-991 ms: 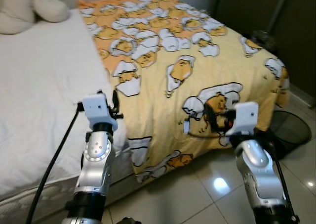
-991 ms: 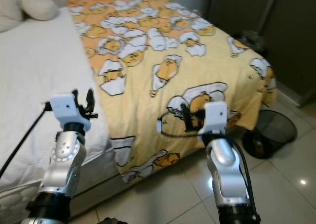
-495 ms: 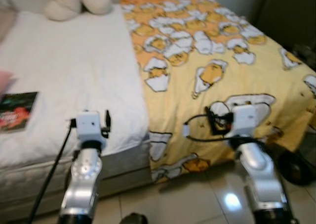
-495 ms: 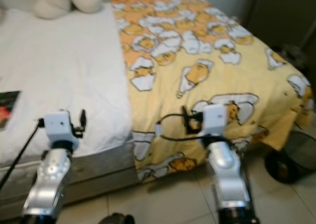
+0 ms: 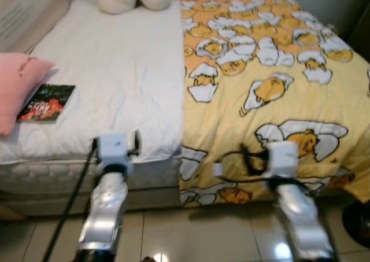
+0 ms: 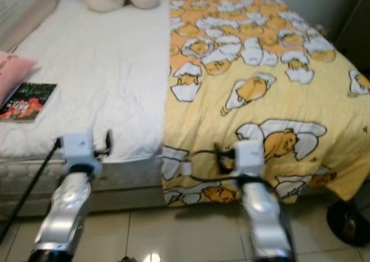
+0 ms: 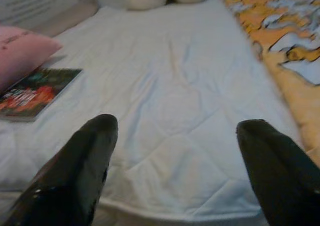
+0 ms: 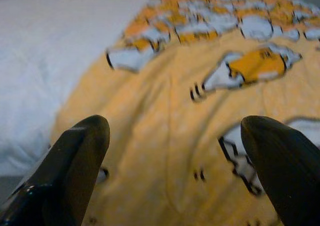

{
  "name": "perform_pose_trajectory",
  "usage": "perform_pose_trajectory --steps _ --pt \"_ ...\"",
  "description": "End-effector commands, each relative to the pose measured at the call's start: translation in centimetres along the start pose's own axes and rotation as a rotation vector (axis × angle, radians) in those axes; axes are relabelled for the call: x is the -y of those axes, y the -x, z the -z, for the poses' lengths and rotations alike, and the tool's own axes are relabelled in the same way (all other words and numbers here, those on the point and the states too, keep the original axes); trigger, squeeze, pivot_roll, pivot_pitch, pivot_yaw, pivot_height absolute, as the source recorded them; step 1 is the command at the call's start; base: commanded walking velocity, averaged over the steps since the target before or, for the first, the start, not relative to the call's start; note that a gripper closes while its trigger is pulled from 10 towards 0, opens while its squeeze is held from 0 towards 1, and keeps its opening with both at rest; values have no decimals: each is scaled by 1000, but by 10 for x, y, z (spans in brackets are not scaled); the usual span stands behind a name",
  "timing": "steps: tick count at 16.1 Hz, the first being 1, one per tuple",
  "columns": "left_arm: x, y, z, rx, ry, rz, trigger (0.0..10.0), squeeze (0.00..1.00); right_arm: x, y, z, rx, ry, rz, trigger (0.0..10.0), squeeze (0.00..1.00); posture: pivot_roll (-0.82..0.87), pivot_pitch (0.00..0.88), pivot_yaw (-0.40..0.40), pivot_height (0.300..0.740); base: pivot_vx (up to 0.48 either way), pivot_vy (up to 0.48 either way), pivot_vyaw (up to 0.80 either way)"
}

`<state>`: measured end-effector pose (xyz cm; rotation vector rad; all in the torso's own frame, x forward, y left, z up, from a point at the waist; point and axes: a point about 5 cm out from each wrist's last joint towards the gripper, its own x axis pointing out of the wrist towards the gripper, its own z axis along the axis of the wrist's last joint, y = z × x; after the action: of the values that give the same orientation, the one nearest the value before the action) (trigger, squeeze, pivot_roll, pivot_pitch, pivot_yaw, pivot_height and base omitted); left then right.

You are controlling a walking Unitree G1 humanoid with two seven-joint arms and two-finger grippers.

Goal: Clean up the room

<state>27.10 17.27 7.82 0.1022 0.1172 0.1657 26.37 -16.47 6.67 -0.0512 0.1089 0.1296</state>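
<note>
On the white sheet at about ten o'clock from your left gripper lies the book, just beside the pink pillow, its long axis running toward one o'clock. Your left arm is nearer by my reckoning. Both grippers hang spread and empty, the right gripper facing the yellow blanket.
</note>
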Motion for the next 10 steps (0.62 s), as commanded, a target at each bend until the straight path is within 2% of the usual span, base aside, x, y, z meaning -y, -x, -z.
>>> perform_pose_trajectory --steps 1,2,3,5,6,9,10 --pt "6 -3 -3 4 13 20 10000 1000 11 -1 -1 6 19 26 10000 1000 -165 0 68 740 0 0 594" --pt "5 -5 -4 10 -3 16 10000 0 12 -3 -1 6 15 32 10000 1000 -164 0 68 740 0 0 587" --pt "3 -8 -7 32 -27 20 10000 0 14 -6 -2 8 7 43 10000 1000 -161 0 70 740 0 0 594" --pt "0 -8 -7 30 1 21 10000 0 14 -9 -2 13 -5 46 10000 1000 -155 0 72 740 0 0 594" --pt "0 -7 -6 25 48 35 10000 0 12 -10 -2 18 -16 42 10000 1000 -152 0 71 740 0 412 587" --pt "-3 0 7 -25 23 35 10000 0 4 -9 -2 25 -42 -31 10000 1000 -144 0 61 740 0 461 583" --pt "2 1 13 -55 31 65 10000 0 4 -9 0 14 -44 -43 10000 1000 -142 0 58 740 -296 266 575"
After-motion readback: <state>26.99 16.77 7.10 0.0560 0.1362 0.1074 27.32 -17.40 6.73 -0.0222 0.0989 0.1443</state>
